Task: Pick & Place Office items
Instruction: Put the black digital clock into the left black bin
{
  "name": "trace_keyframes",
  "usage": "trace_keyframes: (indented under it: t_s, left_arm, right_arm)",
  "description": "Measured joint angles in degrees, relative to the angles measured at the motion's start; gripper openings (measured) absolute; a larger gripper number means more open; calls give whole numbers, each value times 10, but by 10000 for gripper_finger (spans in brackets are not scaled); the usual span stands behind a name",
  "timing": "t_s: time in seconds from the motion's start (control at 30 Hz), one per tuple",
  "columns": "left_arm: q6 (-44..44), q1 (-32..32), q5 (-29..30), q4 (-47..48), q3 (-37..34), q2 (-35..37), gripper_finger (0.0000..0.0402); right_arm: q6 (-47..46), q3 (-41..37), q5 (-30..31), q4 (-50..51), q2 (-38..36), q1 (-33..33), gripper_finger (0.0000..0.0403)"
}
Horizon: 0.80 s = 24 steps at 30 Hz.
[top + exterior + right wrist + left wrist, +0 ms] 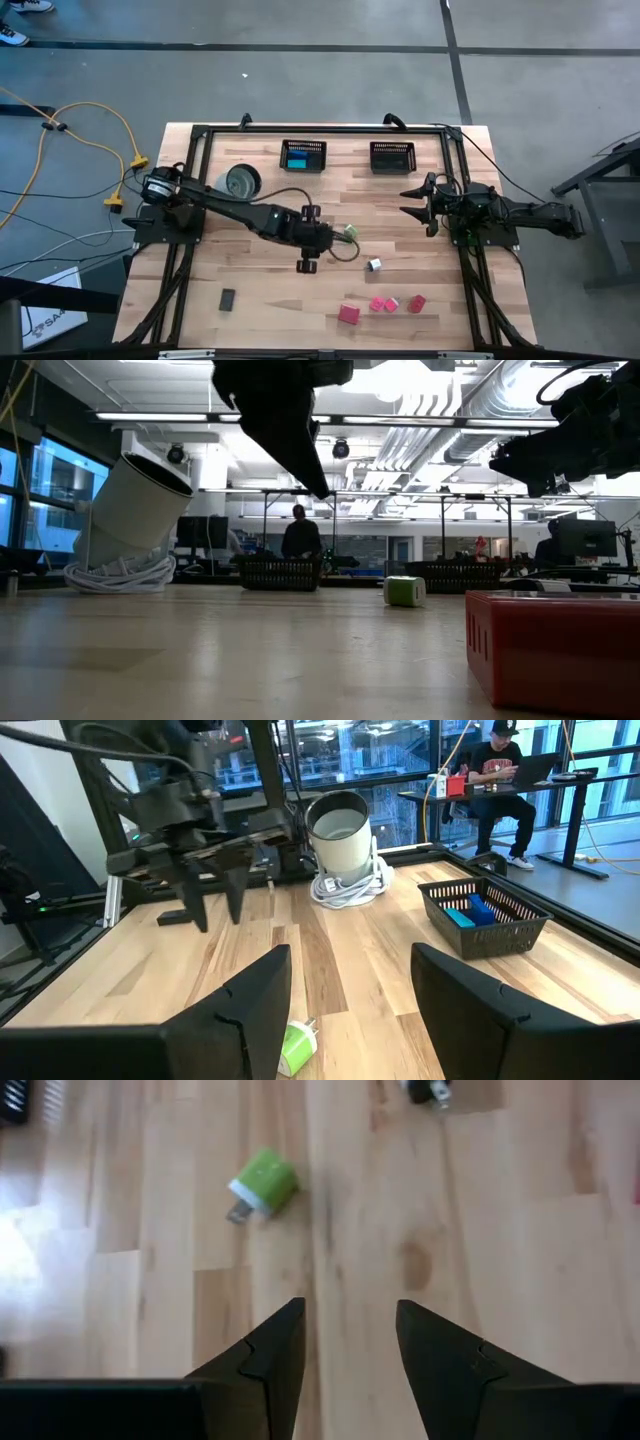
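- left gripper point(345, 240) out over the middle of the table, fingers point(270, 1355) spread apart with bare wood between them, holding nothing.
- green item point(350, 233), a small green-and-white block, lies on the wood just beyond those fingertips, not touched; also seen at point(262, 1183) and point(296, 1048).
- right gripper point(407, 201) hangs above the table's right side, well apart from the items, fingers point(240, 1005) parted and empty.
- white item point(374, 265) sits a little nearer the front edge, right of the green one.
- 4 pink and red items point(381, 305) in a loose row near the front edge, right of centre; the red block point(555, 645) looms close in the low view.
- black item point(227, 298) alone at front left.
- left basket point(304, 155) at the back edge holds blue and teal pieces point(468, 912); right basket point(393, 157) beside it, contents hard to tell.
- white cylinder point(241, 183) with coiled cable at its base, back left, tilted in the low view.
- a person point(498, 775) seated at a desk in the room beyond.
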<state>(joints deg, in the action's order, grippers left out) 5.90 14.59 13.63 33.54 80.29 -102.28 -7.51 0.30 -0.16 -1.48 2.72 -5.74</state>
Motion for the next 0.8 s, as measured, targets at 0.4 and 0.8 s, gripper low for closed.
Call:
trace_keyframes:
  t_s: [0.4,0.8]
  left_arm:
    - [196,122,0,62,0,5,149]
    - [382,235,48,106,0,5,149]
  right_arm:
    - [0,0,0,0,0,0,194]
    - [0,0,0,0,0,0,194]
